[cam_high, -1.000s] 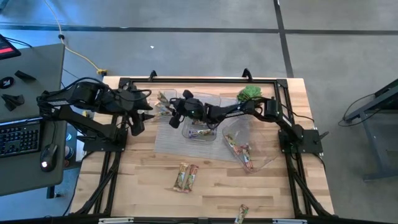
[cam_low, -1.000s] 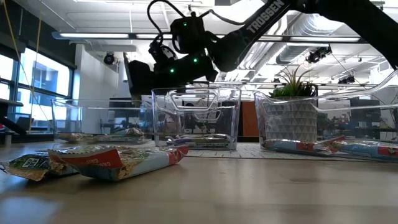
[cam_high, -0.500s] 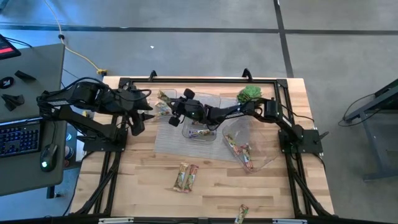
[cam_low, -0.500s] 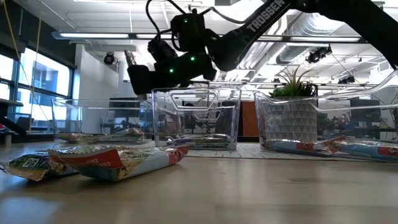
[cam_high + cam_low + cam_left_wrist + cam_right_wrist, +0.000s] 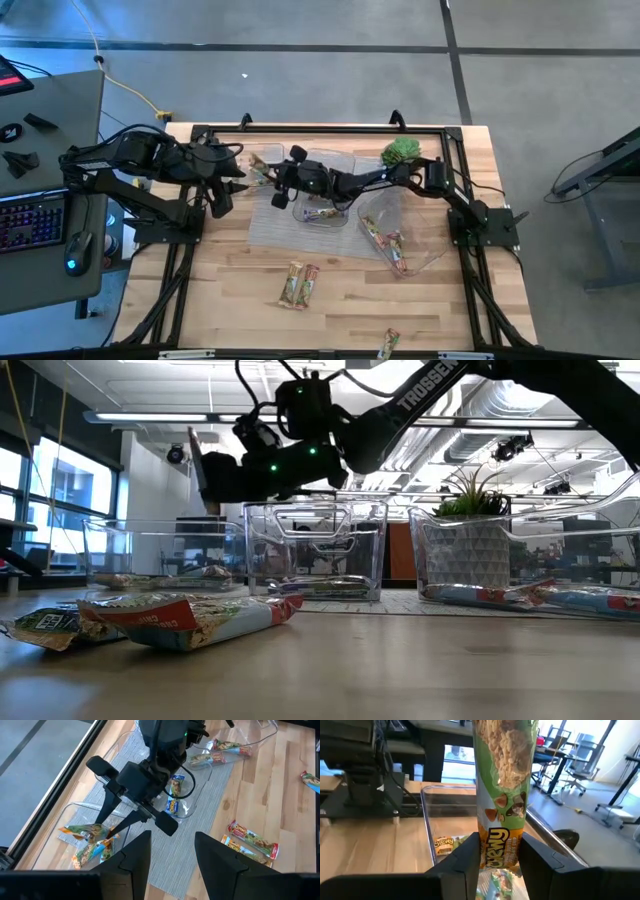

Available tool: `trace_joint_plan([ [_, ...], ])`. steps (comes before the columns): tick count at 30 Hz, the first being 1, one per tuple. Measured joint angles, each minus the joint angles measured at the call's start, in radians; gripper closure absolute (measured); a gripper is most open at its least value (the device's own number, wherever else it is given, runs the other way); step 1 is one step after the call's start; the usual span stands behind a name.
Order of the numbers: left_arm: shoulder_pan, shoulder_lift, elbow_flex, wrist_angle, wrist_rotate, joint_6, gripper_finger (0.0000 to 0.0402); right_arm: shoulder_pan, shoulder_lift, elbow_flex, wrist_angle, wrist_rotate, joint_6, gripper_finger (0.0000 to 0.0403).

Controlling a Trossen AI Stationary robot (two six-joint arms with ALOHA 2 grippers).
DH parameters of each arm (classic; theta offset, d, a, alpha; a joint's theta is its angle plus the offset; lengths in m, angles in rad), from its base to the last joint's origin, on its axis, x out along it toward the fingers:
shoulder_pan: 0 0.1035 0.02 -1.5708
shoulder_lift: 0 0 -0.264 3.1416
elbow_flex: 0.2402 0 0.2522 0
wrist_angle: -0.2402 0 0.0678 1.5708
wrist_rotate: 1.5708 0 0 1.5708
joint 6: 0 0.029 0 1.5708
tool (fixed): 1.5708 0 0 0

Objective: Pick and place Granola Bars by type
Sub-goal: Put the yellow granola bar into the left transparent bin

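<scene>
Green bar [image 5: 501,795] between right fingers [image 5: 470,857]

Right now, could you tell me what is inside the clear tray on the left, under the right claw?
The left tray holds several green and orange bars. The right claw above it grips another bar, which hides part of the tray's floor.

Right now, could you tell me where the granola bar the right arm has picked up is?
The green bar is clamped in the right tool, held in the air over the leftmost clear tray, left of the middle tray in the high view.
</scene>
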Motion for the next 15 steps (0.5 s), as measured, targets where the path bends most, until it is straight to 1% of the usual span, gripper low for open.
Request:
trace_joint_plan([
  [6, 0.0, 0.0, 0.0, 0.0, 0.0, 0.0, 0.0254, -0.013, 0.0, 0.0, -0.003, -0.04, 0.09, 0.0295],
  [10, 0.0, 0.0, 0.0, 0.0, 0.0, 0.0, 0.0254, -0.021, 0.0, 0.0, -0.008, -0.014, 0.083, 0.0295],
  [12, 0.0, 0.0, 0.0, 0.0, 0.0, 0.0, 0.0254, -0.033, 0.0, 0.0, -0.008, -0.061, 0.086, 0.0295],
  [15, 0.0, 0.0, 0.0, 0.0, 0.0, 0.0, 0.0254, -0.044, 0.0, 0.0, 0.013, -0.141, 0.149, 0.0295],
])
